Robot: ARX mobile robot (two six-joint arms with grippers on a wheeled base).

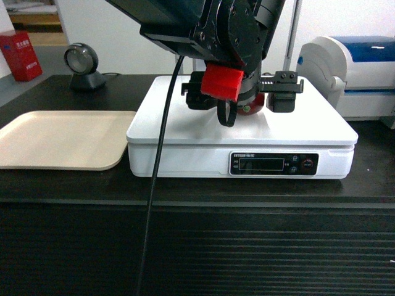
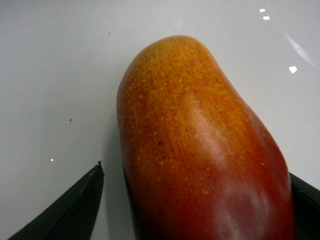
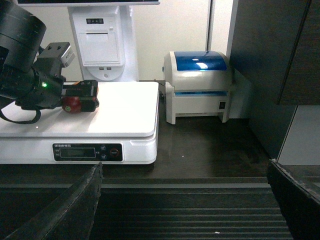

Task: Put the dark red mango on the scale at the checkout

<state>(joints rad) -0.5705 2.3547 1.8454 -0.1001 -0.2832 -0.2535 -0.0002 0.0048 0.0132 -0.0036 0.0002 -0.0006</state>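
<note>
My left gripper point(image 1: 242, 102) has the dark red mango point(image 2: 200, 155) down on the scale point(image 1: 185, 132), jaws apparently parted around it, only retracting left, right gripper point(image 3: 185, 200) open and empty

The scale point(image 1: 247, 132) sits mid-table point(image 1: 62, 185), mango point(image 2: 200, 150) on it; tray point(image 1: 62, 139) left, printer point(image 1: 355, 74) right, scanner point(image 1: 84, 66) behind.

Beige tray point(image 1: 62, 139): flat, rounded corners, lying on the dark surface at the left in the head view.
Barcode scanner point(image 1: 83, 68): round dark head on a black stand, behind the tray.
Red box point(image 1: 20, 55): upright at the far left edge.
Label printer point(image 3: 198, 85): white body, blue lid, standing on the surface.
White terminal point(image 3: 102, 40): upright unit at the back, front slot and ports showing.
</note>
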